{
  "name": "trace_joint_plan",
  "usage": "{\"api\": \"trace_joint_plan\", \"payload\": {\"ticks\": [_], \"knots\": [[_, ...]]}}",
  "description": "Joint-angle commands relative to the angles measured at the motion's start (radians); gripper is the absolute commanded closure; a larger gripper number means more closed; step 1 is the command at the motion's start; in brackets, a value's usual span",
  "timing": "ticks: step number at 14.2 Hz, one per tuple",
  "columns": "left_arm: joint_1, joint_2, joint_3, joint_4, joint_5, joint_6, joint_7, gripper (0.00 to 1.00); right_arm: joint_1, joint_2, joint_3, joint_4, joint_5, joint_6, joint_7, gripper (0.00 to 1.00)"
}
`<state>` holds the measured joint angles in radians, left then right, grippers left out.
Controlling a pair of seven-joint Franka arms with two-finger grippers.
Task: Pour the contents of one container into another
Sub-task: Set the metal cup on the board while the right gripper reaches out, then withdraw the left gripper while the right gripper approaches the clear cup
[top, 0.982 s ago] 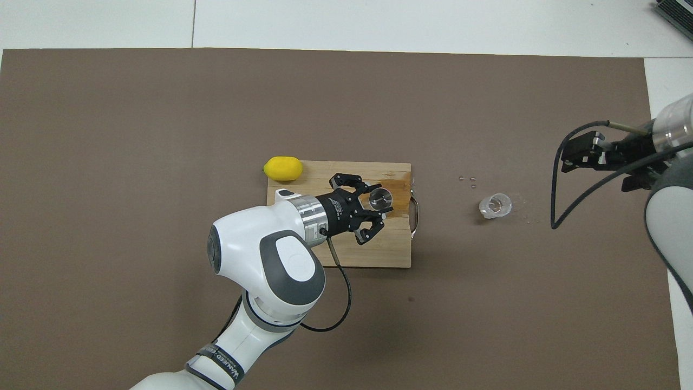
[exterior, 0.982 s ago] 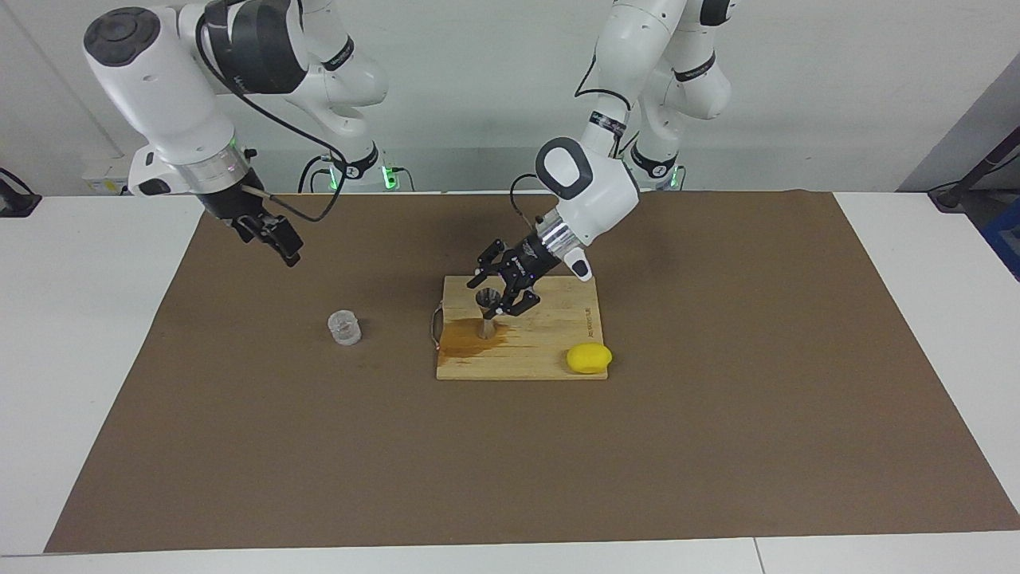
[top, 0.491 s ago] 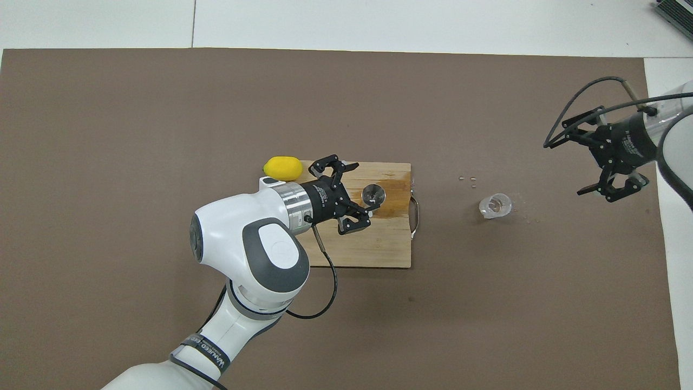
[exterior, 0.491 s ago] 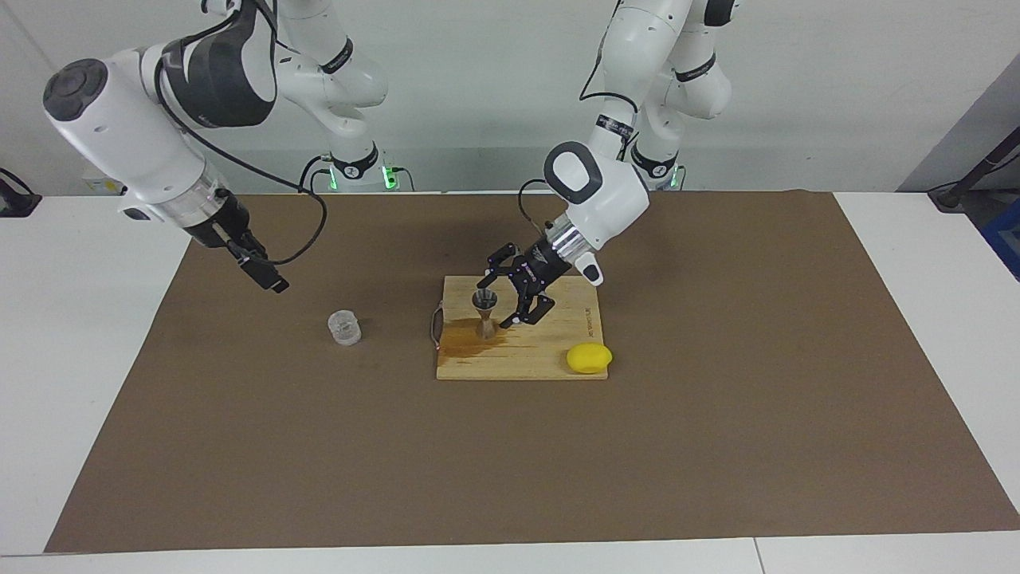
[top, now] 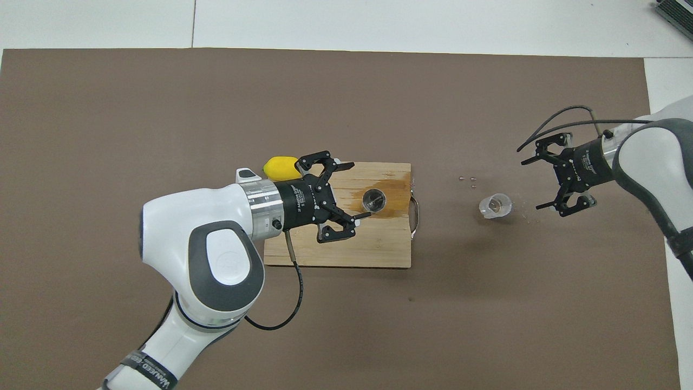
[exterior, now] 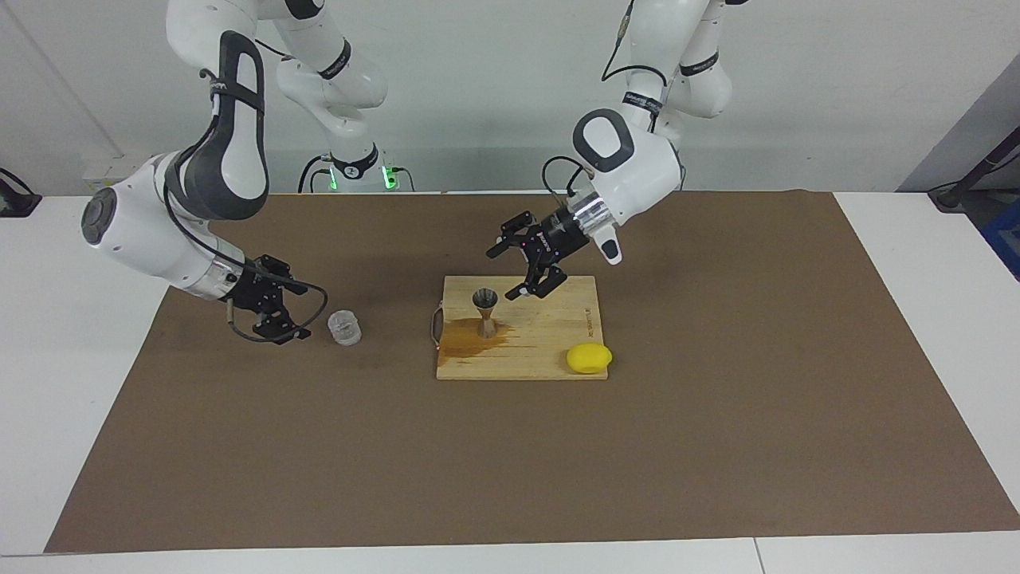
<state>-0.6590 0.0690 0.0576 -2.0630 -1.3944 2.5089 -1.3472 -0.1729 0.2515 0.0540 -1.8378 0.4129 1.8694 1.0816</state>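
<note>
The clear plastic cup (exterior: 344, 328) stands upright on the brown mat (exterior: 717, 446), toward the right arm's end of the worktop. The right gripper (exterior: 288, 312) is near it, still well above the mat, fingers spread, holding nothing. The steel jigger (exterior: 484, 312) stands on the wet cutting board (exterior: 550, 351). The left gripper (exterior: 518, 267) hangs above the board, fingers released.

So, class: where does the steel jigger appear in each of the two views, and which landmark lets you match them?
Facing view: the jigger stands upright on the board's end nearer the clear cup.
Overhead view: the jigger sits right of centre, seen from above.
Shared landmark: the wooden cutting board, with the lemon at its other end.
</note>
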Motion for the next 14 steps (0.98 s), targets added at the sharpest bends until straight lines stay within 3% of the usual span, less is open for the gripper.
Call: {"api": "trace_joint_plan", "payload": {"ticks": [1, 4, 8, 11, 14], "knots": [[0.087, -0.064, -0.002, -0.026, 0.211, -0.073, -0.015, 0.00, -0.011, -0.012, 0.010, -0.076, 0.034, 0.063, -0.031, 0.00], [0.177, -0.083, 0.005, -0.008, 0.450, -0.065, -0.010, 0.00, -0.025, -0.008, 0.009, -0.149, 0.093, 0.126, -0.115, 0.00], [0.310, -0.072, 0.005, 0.050, 0.881, 0.002, -0.004, 0.00, -0.046, 0.078, 0.009, -0.143, 0.194, 0.158, -0.222, 0.00], [0.393, -0.083, 0.008, 0.055, 1.157, 0.064, 0.000, 0.00, -0.040, 0.095, 0.009, -0.143, 0.198, 0.168, -0.235, 0.00], [0.450, -0.090, 0.011, 0.095, 1.296, -0.005, 0.092, 0.00, -0.039, 0.084, 0.009, -0.167, 0.198, 0.154, -0.238, 0.00]]}}
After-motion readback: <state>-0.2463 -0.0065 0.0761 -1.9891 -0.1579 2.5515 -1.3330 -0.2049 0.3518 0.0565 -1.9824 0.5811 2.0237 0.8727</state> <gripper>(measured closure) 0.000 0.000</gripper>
